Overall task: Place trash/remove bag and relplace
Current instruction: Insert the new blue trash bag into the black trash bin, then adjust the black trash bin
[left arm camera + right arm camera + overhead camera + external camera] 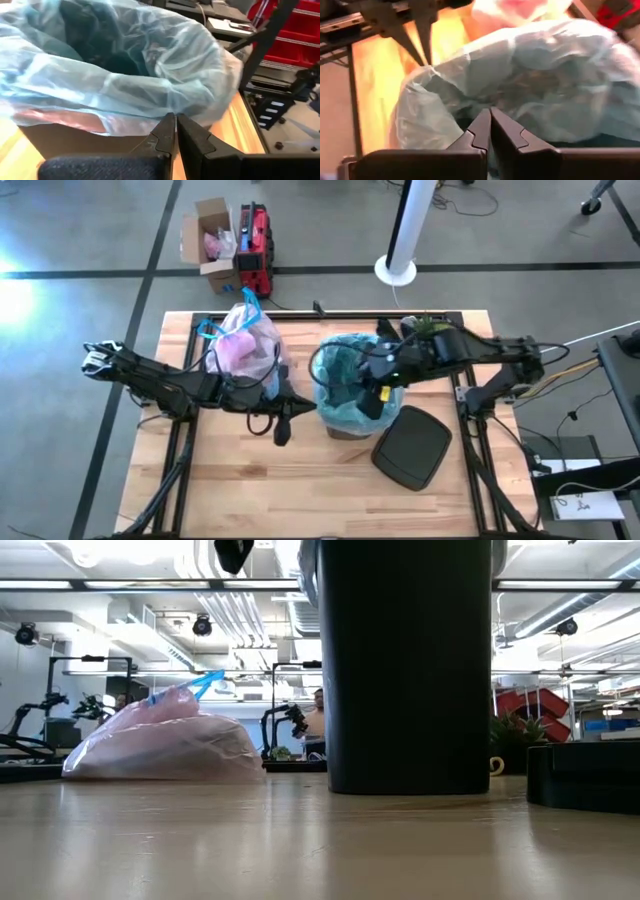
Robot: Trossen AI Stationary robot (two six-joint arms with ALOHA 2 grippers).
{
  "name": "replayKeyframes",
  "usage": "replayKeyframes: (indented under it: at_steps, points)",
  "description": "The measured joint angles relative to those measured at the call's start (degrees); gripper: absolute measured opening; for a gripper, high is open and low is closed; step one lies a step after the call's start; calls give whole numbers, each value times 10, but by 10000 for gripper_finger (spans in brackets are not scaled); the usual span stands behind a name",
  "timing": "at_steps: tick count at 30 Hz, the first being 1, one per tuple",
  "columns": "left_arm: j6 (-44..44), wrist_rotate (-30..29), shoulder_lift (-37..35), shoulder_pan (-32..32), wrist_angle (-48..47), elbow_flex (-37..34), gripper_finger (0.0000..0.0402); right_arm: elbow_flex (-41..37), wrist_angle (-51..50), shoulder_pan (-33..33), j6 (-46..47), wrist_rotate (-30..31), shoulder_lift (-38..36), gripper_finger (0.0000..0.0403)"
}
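The tied pink bag [242,342] [165,740] lies full on the table's far left part; the trash is hidden. A crinkly light blue bag [348,375] [125,65] lines the dark bin [410,670], its rim turned down over the bin's edge. My left gripper [283,420] [175,120] is shut, level, at the bin's left side with its tips at the blue rim. My right gripper [374,402] [490,114] is shut and slants down over the bin's opening. My left gripper comes level from the table's left, and its shut fingertips [170,122] meet the turned-down edge of the blue bag [172,102] at the bin's left side. Whether any plastic lies between the fingers, I cannot tell. My right gripper: I cannot tell whether its shut fingertips touch the blue bag [470,107] in front of them.
The bin's black lid [412,446] [585,775] lies flat on the table just right of the bin, toward the near edge. A small plant [428,325] stands at the far right. Bare wood spreads along the near edge.
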Motion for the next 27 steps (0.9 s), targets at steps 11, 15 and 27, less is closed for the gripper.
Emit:
replayKeyframes:
  at_steps: [11,15,27]
  points:
    - [-6,0,3,-8,-7,-28,4,-9,38,49,-66,-6,-41,15]
    - [-21,0,2,-12,-8,-35,4,-10,93,76,-70,-33,-18,52]
    - [-54,0,-4,-83,-28,-34,4,-11,56,138,-3,-26,26,167]
